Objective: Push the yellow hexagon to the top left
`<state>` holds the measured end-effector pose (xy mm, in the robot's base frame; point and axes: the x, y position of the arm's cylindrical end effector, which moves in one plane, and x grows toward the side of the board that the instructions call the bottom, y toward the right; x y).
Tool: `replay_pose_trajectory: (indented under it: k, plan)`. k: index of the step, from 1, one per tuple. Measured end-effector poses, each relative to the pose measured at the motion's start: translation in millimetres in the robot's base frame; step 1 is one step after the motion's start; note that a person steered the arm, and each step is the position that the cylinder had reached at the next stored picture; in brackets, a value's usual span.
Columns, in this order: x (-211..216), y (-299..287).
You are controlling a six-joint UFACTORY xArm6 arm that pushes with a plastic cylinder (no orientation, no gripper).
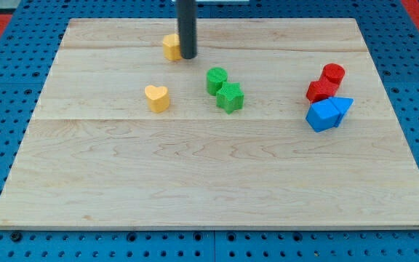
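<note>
The yellow hexagon (170, 46) sits near the top of the wooden board (122, 189), left of centre. My dark rod comes down from the view's top, and my tip (188, 56) rests right against the hexagon's right side, partly hiding it. A yellow heart (156, 97) lies below and a little left of the hexagon.
A green cylinder (217, 79) and a green star (230, 97) sit together right of the heart. At the view's right are a red cylinder (333, 73), a red star (321, 90), a blue cube (323, 115) and a blue triangle (342, 107). Blue pegboard surrounds the board.
</note>
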<state>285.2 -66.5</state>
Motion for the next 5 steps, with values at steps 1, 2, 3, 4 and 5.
replay_pose_trajectory:
  k: [1, 2, 3, 4, 5]
  plan:
    - [-0.6, -71.5]
    - [-2.6, -75.3]
    - [-1.1, -9.2]
    - [-42.4, -20.2]
    - [-47.0, -64.3]
